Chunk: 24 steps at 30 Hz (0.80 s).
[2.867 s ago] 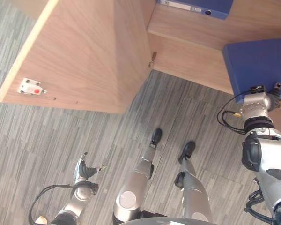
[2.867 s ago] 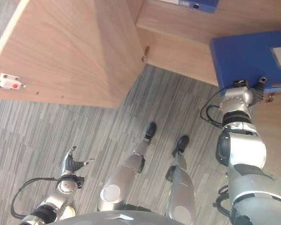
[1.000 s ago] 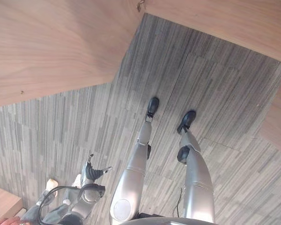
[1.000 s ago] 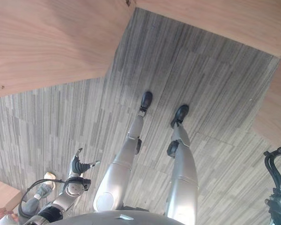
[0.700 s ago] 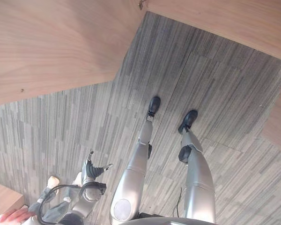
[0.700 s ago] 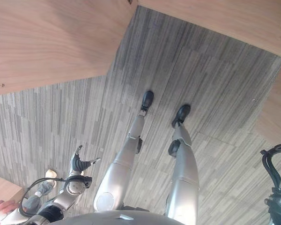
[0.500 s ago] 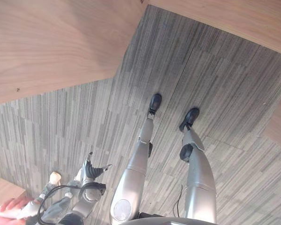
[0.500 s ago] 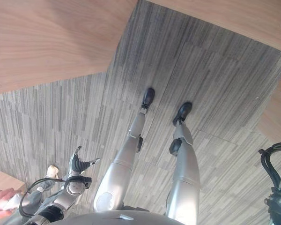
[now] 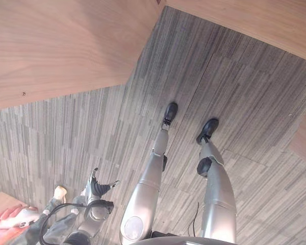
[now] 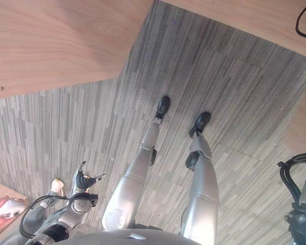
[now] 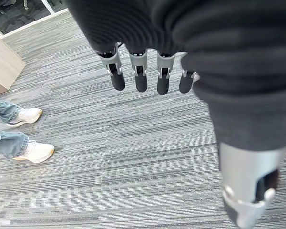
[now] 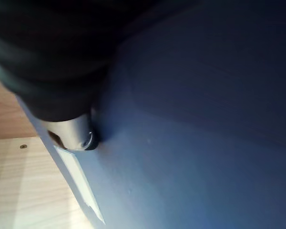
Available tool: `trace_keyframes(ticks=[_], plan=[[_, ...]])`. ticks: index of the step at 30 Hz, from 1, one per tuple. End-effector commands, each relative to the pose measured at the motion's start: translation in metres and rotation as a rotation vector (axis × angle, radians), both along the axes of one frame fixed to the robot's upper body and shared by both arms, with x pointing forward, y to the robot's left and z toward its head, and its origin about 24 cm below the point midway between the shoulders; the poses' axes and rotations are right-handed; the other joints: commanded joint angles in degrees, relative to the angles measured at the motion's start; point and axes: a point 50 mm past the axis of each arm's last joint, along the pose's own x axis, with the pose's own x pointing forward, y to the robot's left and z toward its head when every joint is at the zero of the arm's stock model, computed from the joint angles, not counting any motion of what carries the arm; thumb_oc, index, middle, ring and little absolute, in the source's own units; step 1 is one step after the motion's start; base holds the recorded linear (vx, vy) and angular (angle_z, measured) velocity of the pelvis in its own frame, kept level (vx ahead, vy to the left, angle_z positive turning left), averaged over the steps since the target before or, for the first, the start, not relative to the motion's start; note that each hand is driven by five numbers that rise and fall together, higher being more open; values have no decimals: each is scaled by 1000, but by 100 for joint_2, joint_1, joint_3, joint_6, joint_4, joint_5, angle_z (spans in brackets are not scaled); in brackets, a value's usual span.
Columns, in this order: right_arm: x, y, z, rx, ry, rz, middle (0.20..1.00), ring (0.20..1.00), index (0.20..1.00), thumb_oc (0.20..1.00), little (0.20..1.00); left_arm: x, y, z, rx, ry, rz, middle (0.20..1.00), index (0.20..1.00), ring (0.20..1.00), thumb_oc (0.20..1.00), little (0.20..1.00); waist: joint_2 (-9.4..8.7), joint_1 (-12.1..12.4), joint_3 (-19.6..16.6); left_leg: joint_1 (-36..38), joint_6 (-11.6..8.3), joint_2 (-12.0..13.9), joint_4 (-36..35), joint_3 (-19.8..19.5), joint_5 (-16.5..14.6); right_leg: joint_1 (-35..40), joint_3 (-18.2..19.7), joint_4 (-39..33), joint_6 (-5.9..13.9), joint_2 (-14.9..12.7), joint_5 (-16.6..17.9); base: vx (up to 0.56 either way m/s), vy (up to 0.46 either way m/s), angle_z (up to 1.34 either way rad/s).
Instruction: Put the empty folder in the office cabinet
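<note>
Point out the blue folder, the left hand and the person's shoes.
blue folder (image 12: 205, 143), right wrist view, on its flat face.
left hand (image 11: 140, 76), left wrist view, on a finger.
person's shoes (image 11: 33, 151), left wrist view, on the nearer shoe.

matt blue folder (image 12: 205, 119), wood-grain cabinet (image 9: 56, 46), grey ribbed carpet (image 9: 234, 66)

Grey striped carpet (image 9: 92, 132) covers the floor in long narrow planks. A light wood panel (image 9: 61, 46) spans the far left; a second wood surface (image 9: 255, 20) runs along the far right. A low wooden block (image 11: 4, 64) stands near a person's white shoes (image 11: 31, 133).
</note>
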Motion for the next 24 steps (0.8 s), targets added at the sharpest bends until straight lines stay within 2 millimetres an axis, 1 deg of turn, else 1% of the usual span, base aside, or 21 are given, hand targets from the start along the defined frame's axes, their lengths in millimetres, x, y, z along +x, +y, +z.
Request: trace_keyframes(ticks=[1,2,5,7,9,10,11,12,13,14,15,16,17,18,19,20,21,22,23,24], plan=[[-16,0,22,-168,-29,-114,200,200,200,200,200,-6,22,-5,38,48,85,1000,1000,1000,1000,1000,-291,159,-158,1526,-435,333,-71,-242,-1879,791,137,-1364,619,-91,4,0,0,0],[-16,0,21,-169,-27,-116,200,200,200,200,200,-7,23,-5,39,47,88,1000,1000,1000,1000,1000,-287,169,-148,1534,-435,337,-71,-241,-1877,804,133,-1374,619,-88,9,-16,43,-1],[-4,7,11,-177,-10,-104,200,200,200,200,200,-5,25,-4,44,37,104,1000,1000,1000,1000,1000,-290,217,-89,1603,-393,332,-71,-235,-1874,897,167,-1468,654,-36,95,-27,61,-1],[-2,8,7,-176,-5,-102,200,200,200,200,200,-4,26,-4,51,39,107,1000,1000,1000,1000,1000,-307,233,-77,1627,-384,328,-71,-230,-1874,947,163,-1535,668,-30,135,-36,30,-4],[3,12,2,-182,-6,-99,200,200,200,200,200,-6,28,-5,61,47,111,1000,1000,1000,1000,1000,-361,273,-35,1710,-335,255,-71,-266,-1862,1115,176,-1742,725,-31,332,-159,118,-6],[5,13,0,-185,-3,-101,200,200,200,200,200,-7,29,-6,63,51,110,1000,1000,1000,1000,1000,-378,310,27,1760,-306,189,-71,-283,-1791,1149,139,-1790,726,-78,494,-170,116,-2],[5,13,0,-185,-3,-101,200,200,200,200,200,-7,29,-6,63,51,110,1000,1000,1000,1000,1000,-378,310,27,1760,-306,189,-71,-283,-1791,1149,139,-1790,726,-78,494,-126,89,-9],[6,16,1,-194,-6,-98,200,200,200,200,200,-7,29,-6,67,56,106,1000,1000,1000,1000,1000,-367,337,36,1841,-249,140,-71,-310,-1856,1219,195,-1804,759,-107,509,-63,233,-13],[7,15,-2,-187,-4,-83,200,200,200,200,200,-11,30,-9,72,75,101,1000,1000,1000,1000,1000,-140,313,62,2092,-14,43,93,-318,-2097,1131,550,-1469,918,-455,636,-63,233,-13],[7,15,-2,-187,-4,-83,200,200,200,200,200,-11,30,-9,72,75,101,1000,1000,1000,1000,1000,-140,313,62,2092,-14,43,93,-318,-2097,1131,550,-1469,918,-455,636,-35,256,-7],[7,16,0,-189,-10,-72,200,200,200,200,200,-12,32,-9,81,80,95,1000,1000,1000,1000,1000,-100,300,76,2034,16,-52,455,-209,-2271,1121,762,-1229,945,-639,587,-9,62,-1],[7,16,0,-189,-10,-72,200,200,200,200,200,-12,32,-9,81,80,95,1000,1000,1000,1000,1000,-100,300,76,2034,16,-52,455,-209,-2271,1121,762,-1229,945,-639,587,65,222,-4],[15,21,-9,-182,12,-47,200,200,200,200,200,-21,41,-12,93,107,137,1000,1000,1000,1000,1000,-180,285,183,1978,27,-277,1142,40,-2701,1118,779,-1207,932,-783,781,156,98,-3],[18,18,-17,-158,22,-46,200,200,200,200,200,-25,43,-14,105,131,153,1000,1000,1000,1000,1000,-218,242,254,2020,80,-328,1406,99,-2905,1063,728,-1385,919,-688,969,156,98,-3],[18,18,-17,-158,22,-46,200,200,200,200,200,-25,43,-14,105,131,153,1000,1000,1000,1000,1000,-218,242,254,2020,80,-328,1406,99,-2905,1063,728,-1385,919,-688,969,331,-212,-16],[13,-1,-29,-113,17,-82,200,200,200,200,200,-28,41,-18,116,160,137,1000,1000,1000,1000,1000,-151,7,316,2360,132,-392,1512,-92,-3149,831,924,-1781,988,-382,1101,249,-150,-15],[13,-1,-29,-113,17,-82,200,200,200,200,200,-28,41,-18,116,160,137,1000,1000,1000,1000,1000,-151,7,316,2360,132,-392,1512,-92,-3149,831,924,-1781,988,-382,1101,376,-214,-39],[7,-10,-31,-94,-7,-107,200,200,200,200,200,-27,40,-18,126,165,100,1000,1000,1000,1000,1000,-56,-47,415,2643,67,-431,1694,-202,-3302,894,897,-1939,1008,-274,1153,286,-145,25],[-2,-24,-35,-57,-21,-141,200,200,200,200,200,-28,42,-18,141,171,78,1000,1000,1000,1000,1000,75,-99,513,2897,41,-382,1692,-371,-3396,839,836,-1729,951,-321,1231,334,-172,8],[-5,-26,-33,-57,-26,-148,200,200,200,200,200,-29,43,-18,140,174,86,1000,1000,1000,1000,1000,126,-96,501,2949,33,-360,1593,-486,-3277,781,819,-1561,917,-350,1206,343,-152,69]])
